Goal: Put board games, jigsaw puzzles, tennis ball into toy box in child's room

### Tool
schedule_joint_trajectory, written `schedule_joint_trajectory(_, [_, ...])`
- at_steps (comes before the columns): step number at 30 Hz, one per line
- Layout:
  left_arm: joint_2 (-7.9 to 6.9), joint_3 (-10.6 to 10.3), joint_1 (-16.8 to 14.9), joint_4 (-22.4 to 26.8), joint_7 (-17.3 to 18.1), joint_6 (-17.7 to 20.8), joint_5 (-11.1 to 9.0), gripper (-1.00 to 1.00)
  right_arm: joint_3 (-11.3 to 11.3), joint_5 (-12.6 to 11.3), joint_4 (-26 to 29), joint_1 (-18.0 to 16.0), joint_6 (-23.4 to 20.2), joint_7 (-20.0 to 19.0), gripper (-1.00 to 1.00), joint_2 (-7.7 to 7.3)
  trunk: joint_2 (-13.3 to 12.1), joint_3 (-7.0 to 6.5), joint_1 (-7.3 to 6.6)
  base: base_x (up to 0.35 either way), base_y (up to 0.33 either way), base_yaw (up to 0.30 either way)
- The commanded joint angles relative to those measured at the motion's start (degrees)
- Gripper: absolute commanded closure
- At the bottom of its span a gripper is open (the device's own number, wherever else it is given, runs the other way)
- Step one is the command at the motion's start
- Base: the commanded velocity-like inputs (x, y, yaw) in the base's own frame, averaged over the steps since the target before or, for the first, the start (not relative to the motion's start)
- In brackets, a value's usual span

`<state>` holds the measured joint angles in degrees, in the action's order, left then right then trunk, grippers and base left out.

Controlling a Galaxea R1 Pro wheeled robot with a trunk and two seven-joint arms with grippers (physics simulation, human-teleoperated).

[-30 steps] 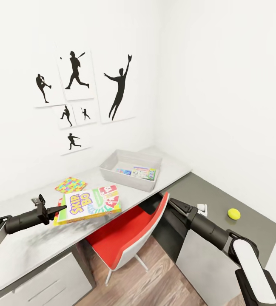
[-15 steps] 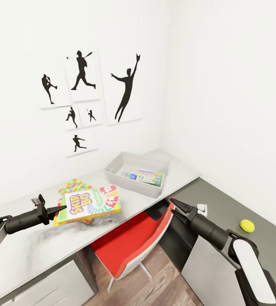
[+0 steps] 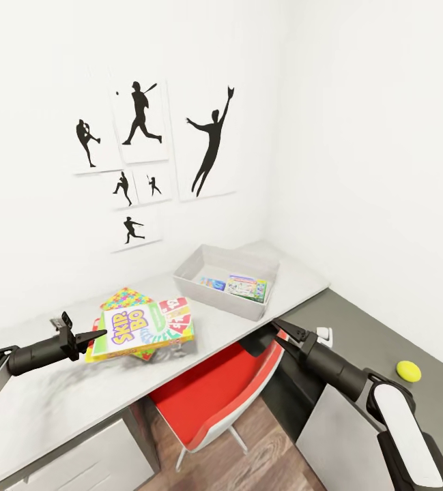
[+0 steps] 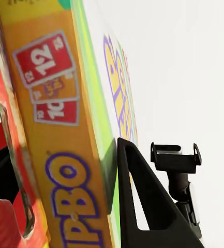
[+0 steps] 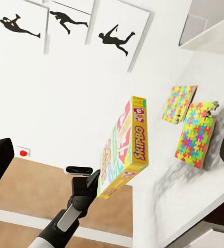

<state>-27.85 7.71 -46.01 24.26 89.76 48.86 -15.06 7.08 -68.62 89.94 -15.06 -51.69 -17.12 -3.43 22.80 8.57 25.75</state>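
Two arms reach over the pale table (image 3: 57, 402). The left gripper (image 3: 91, 339) clamps the SKIP-BO game (image 3: 146, 327) by its near edge, holding it level above the two jigsaw puzzles (image 3: 127, 299), as the right wrist view confirms. Open tabletop separates it from the toy box (image 3: 211, 281), which holds two smaller games (image 3: 248, 287). Below, the red chair (image 3: 214, 395) sits beneath the table edge. The right gripper (image 3: 279, 327) hovers empty, fingers wide open. The tennis ball (image 3: 408, 370) lies on the dark section. Since earlier the whole view has shifted rightward
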Motion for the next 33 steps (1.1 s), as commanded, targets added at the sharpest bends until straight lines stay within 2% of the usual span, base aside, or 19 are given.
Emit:
schedule_joint_trajectory(1, [-0.01, 0.0, 0.0, 0.0, 0.2, 0.6, 0.0, 1.0, 0.1, 0.3, 0.0, -0.1, -0.3, -0.4, -1.0, 0.01, 0.1, 0.12, 0.03, 0.0, 0.0, 0.0])
schedule_joint_trajectory(13, [-0.01, 0.0, 0.0, 0.0, 0.2, 0.5, 0.0, 1.0, 0.0, 0.3, 0.0, -0.1, -0.2, -0.4, -1.0, 0.01, 0.1, 0.12, 0.03, 0.148, 0.0, 0.003])
schedule_joint_trajectory(24, [0.07, 0.0, 0.0, 0.0, 0.2, 0.5, 0.1, 1.0, 0.2, 0.3, 0.0, -0.1, -0.3, -0.4, -1.0, -0.01, 0.1, 0.09, 0.03, 0.178, -0.029, 0.143])
schedule_joint_trajectory(33, [0.08, 0.1, 0.0, 0.0, 0.2, 0.5, 0.1, 1.0, 0.3, 0.3, -0.1, -0.1, -0.3, -0.5, -1.0, -0.08, 0.1, -0.06, 0.03, 0.221, -0.104, -0.178])
